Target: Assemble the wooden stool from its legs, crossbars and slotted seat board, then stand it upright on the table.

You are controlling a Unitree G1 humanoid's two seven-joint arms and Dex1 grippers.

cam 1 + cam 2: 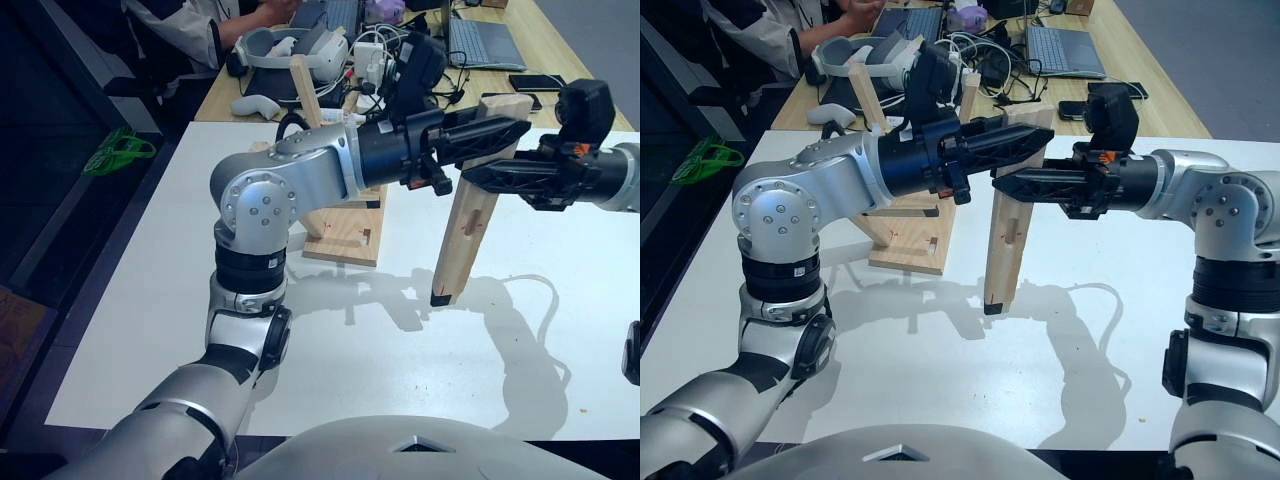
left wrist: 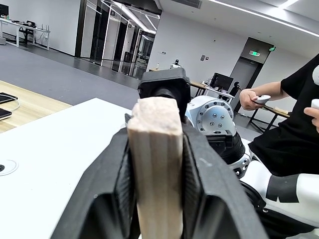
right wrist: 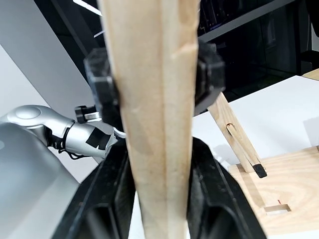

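A wooden leg (image 1: 465,235) with a slot in its side stands nearly upright, its black-capped foot on or just above the white table (image 1: 350,370). My left gripper (image 1: 503,127) comes in from the left and is shut on the leg's top end; its fingers (image 2: 117,184) press both sides of the leg (image 2: 155,164). My right gripper (image 1: 478,176) comes from the right and is shut on the same leg (image 3: 154,114) just below. Behind lies the slotted seat board (image 1: 345,238), with other legs (image 1: 305,90) sticking up from it.
Beyond the table's far edge is a wooden desk (image 1: 560,50) crowded with a headset (image 1: 290,45), laptops, cables and a phone (image 1: 535,82); a person sits there. The near half of the white table is bare.
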